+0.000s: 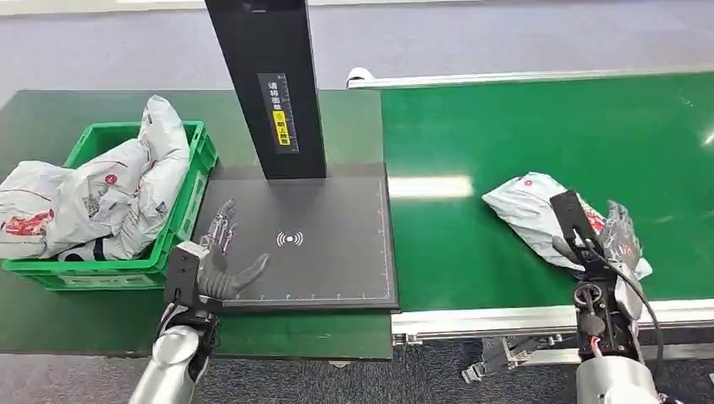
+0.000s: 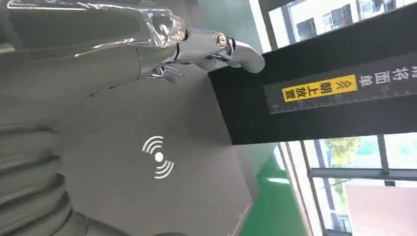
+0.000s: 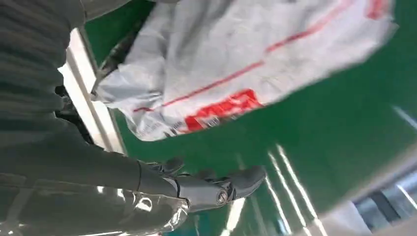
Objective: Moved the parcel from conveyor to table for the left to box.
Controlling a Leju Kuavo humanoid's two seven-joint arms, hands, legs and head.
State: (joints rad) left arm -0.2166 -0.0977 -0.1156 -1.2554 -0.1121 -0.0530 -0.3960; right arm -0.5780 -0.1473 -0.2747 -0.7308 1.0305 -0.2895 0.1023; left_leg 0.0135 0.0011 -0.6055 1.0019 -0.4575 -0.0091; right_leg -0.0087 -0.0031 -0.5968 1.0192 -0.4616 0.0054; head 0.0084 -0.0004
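On the green conveyor (image 1: 539, 143), near its front edge, a grey parcel (image 1: 530, 210) with red print lies flat, crumpled. Right hand (image 1: 610, 240) is at the parcel's near end, wrist camera bracket over it; fingers (image 1: 621, 225) spread past the bag's edge, thumb (image 3: 236, 182) out to the side and over the bag in the right wrist view. The fingers do not grip the parcel.

Left hand (image 1: 221, 257) hovers over the front left corner of the black scanner pad (image 1: 337, 252), fingers apart and extended, thumb out, nothing in it; left wrist view shows the fingers (image 2: 231, 49) above the pad's white wireless symbol (image 2: 158, 157). Black post (image 1: 268, 84) with a yellow label rises from the pad's back edge.

Green crate (image 1: 181, 219) sits on the dark green surface (image 1: 50, 118) just left of the pad, piled with grey parcels (image 1: 109, 194) spilling over its rim
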